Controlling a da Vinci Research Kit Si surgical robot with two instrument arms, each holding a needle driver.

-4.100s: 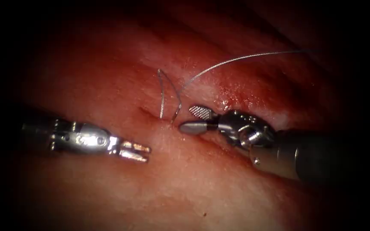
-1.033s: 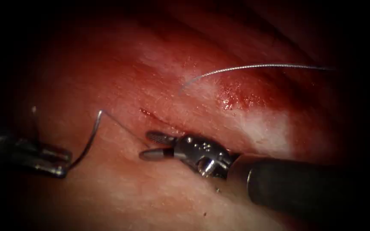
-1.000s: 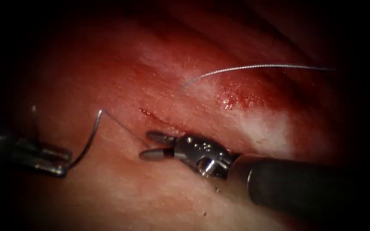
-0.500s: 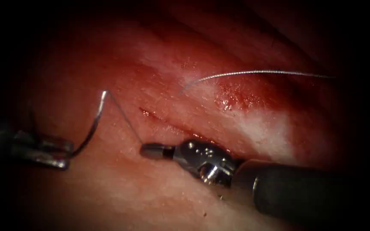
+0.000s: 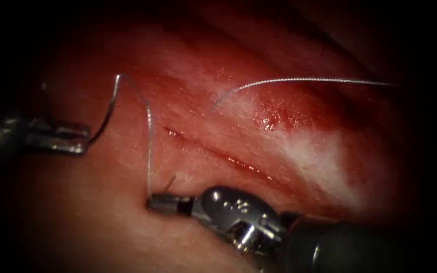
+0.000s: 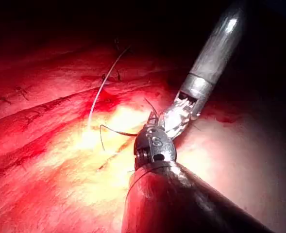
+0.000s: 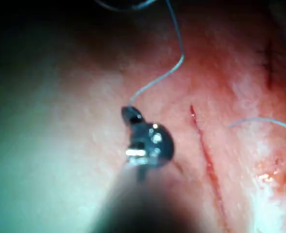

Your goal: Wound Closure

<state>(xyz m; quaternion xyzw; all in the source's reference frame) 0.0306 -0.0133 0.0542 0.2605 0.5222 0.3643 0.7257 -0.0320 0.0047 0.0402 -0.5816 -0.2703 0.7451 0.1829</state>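
Right tool [image 5: 160, 203] lower now, gripping thread [image 5: 149, 146]

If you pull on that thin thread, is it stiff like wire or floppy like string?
Probably floppy: the thread bends sharply where it leaves the needle held by the left tool, then hangs to the right tool, shut on it. Probably very light, being so thin. Likely slippery on the wet tissue.

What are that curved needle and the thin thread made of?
The needle, held in the left hand, looks like polished metal: it glints. The thread, gripped by the right hand, seems a fine pale strand; its material is unclear.
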